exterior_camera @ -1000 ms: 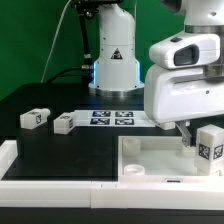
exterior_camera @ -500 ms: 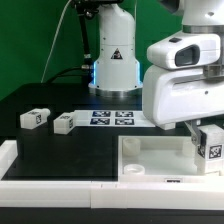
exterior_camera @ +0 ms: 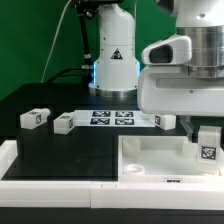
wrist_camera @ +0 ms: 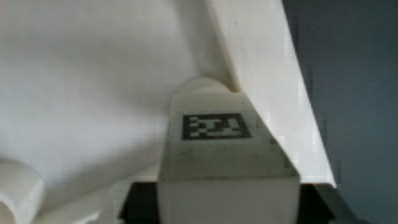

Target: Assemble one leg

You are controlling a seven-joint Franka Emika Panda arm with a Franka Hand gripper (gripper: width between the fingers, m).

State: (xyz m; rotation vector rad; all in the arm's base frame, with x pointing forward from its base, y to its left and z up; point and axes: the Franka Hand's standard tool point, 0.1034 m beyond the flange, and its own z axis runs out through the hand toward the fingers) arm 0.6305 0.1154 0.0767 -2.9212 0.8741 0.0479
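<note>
- Exterior view: gripper (exterior_camera: 203,135) low at the exterior view's right, above the tray; fingers largely hidden behind the arm's white housing.
- Leg (exterior_camera: 208,146), white, tagged face toward the camera, upright, directly beneath the gripper, just inside the tray (exterior_camera: 150,160) near its right corner.
- Second leg (exterior_camera: 33,118) and third leg (exterior_camera: 64,124) on the black table (exterior_camera: 60,145), well apart from the tray.
- Fourth leg (exterior_camera: 164,122) beside the marker board (exterior_camera: 112,118).
- Wrist view: gripper (wrist_camera: 221,195) closed on the leg (wrist_camera: 219,150), tag visible, its tip pressed into the tray's (wrist_camera: 89,90) inner corner against the raised rim.
</note>
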